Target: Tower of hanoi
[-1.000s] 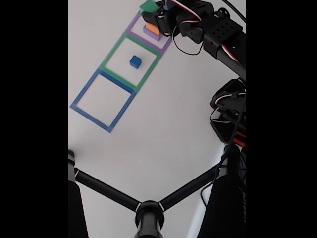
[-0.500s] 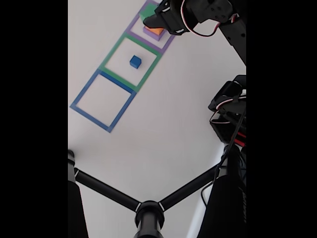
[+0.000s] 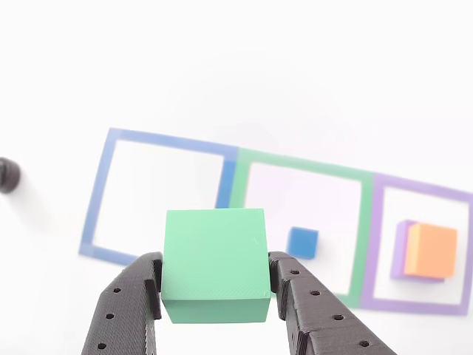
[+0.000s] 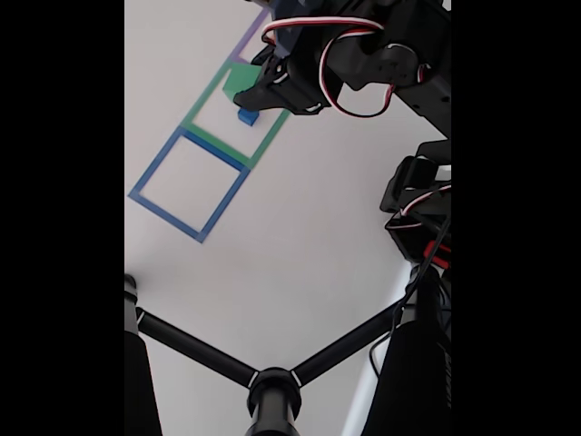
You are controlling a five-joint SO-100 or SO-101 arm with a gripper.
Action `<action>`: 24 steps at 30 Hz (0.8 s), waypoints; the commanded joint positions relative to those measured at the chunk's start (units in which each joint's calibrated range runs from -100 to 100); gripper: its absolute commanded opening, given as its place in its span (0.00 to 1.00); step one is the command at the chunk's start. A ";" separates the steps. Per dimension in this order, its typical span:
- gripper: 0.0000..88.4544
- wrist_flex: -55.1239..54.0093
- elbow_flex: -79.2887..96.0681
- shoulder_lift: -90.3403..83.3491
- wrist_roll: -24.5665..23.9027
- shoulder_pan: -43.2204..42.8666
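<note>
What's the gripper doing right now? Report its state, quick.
Gripper: shut on the green block, held between both fingers, lifted off the table.

I see the green block [image 3: 214, 262] lifted off the table, level, pinched at both sides. My blue cube [image 3: 302, 242] sits alone on the table; the orange block [image 3: 431, 251] lies stacked on the purple block [image 3: 401, 248].
</note>
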 commanded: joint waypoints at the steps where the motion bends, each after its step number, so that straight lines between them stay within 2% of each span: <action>1: 0.08 -0.18 -2.67 -1.35 0.59 -3.78; 17: 0.08 -2.04 0.06 -2.24 0.59 -10.11; 24: 0.08 -17.34 18.24 -2.16 0.59 -11.35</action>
